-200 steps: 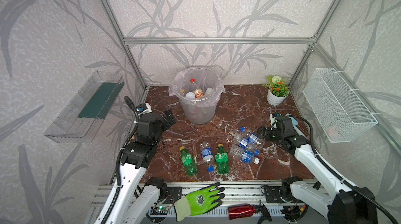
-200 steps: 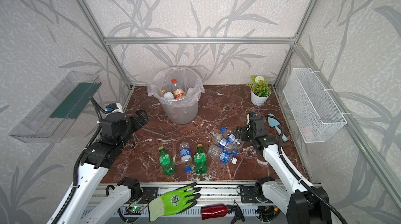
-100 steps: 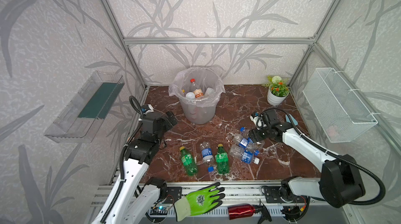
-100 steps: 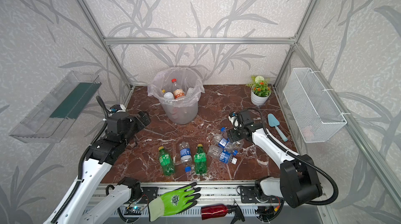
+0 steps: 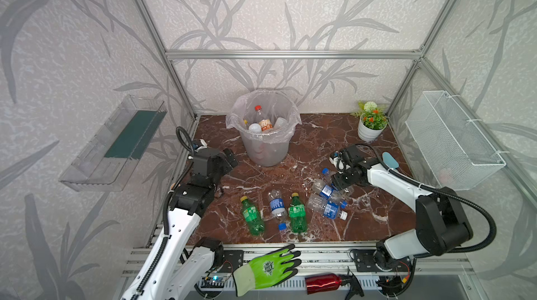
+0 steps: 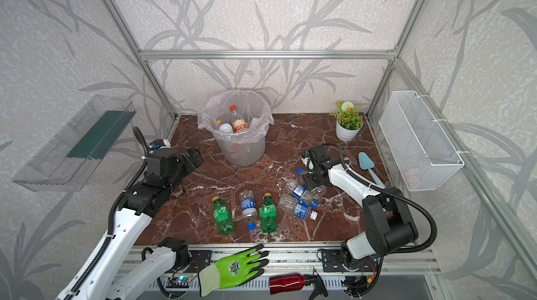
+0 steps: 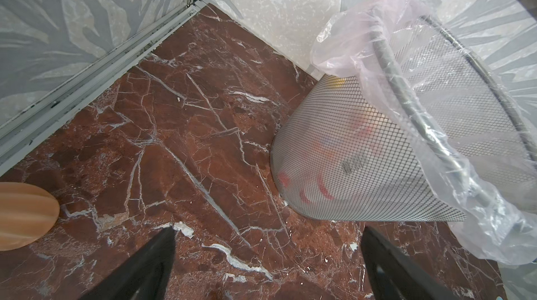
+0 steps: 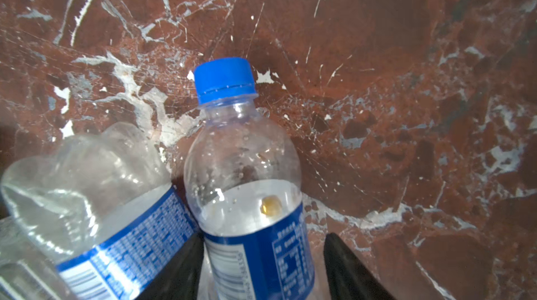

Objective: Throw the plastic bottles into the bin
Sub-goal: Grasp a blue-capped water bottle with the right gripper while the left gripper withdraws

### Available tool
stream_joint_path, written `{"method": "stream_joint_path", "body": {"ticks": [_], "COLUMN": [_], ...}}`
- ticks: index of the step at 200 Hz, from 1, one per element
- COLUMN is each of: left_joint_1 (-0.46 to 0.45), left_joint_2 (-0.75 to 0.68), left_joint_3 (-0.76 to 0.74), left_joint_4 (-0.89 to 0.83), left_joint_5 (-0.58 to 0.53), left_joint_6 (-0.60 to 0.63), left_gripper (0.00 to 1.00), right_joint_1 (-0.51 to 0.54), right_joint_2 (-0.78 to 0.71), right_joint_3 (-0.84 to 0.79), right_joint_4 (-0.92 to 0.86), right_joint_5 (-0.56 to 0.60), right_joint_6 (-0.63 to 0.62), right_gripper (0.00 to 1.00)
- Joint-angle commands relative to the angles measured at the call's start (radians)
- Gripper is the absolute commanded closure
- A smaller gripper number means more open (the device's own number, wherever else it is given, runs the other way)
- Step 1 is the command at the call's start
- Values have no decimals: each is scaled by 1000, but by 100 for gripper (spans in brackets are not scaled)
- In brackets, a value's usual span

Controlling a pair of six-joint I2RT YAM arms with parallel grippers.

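The grey bin [image 5: 266, 150] [image 6: 241, 153], lined with a thin bag, stands at the back and holds a few bottles, one with a red cap [image 5: 263, 122]. Several plastic bottles lie on the marble floor: two green ones [image 5: 252, 217] [image 5: 297, 211] and clear blue-labelled ones [image 5: 277, 205] [image 5: 327, 210]. My right gripper [image 5: 334, 180] [image 6: 308, 181] [image 8: 263, 240] straddles a clear bottle with a blue cap [image 8: 250, 167]. One finger touches its label; a gap shows at the other finger [image 8: 337, 249]. My left gripper [image 5: 229, 159] [image 7: 267, 228] hangs open and empty, left of the bin [image 7: 363, 167].
A potted plant [image 5: 370, 127] and a blue scoop [image 5: 390, 162] are at the back right. A white wire basket [image 5: 453, 132] hangs on the right wall, a clear tray [image 5: 116, 144] on the left wall. A green glove [image 5: 270, 266] and a red spray bottle [image 5: 322, 281] lie on the front rail.
My right gripper has swung left over the clear bottles and come down around one, its jaws narrowing. The left arm has come down a little, still open.
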Motion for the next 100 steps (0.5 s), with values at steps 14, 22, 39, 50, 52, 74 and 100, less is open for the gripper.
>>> {"method": "stream_joint_path", "body": {"ticks": [14, 22, 39, 50, 52, 74, 100], "left_joint_1": [-4, -4, -4, -4, -4, -4, -4], "left_joint_2": [-3, -4, -8, -9, -9, -10, -15], "left_joint_3": [15, 14, 7, 1, -1, -7, -7], "left_joint_4": [-5, -7, -12, -13, -13, -16, -19], "left_joint_5": [-31, -34, -39, -42, -41, -45, -56], "left_joint_6": [21, 21, 20, 15, 15, 8, 9], "left_gripper": [1, 1, 1, 1, 1, 1, 1], "right_joint_1": [9, 9, 9, 9, 9, 9, 9], "right_joint_2": [86, 99, 125, 142, 146, 169, 155], "right_joint_3": [79, 87, 104, 119, 121, 146, 146], "right_joint_4": [-77, -78, -75, -79, -80, -89, -66], "right_joint_5": [71, 74, 78, 80, 81, 85, 74], "right_joint_6": [4, 5, 7, 9, 9, 10, 17], "right_gripper": [37, 37, 37, 37, 37, 39, 45]}}
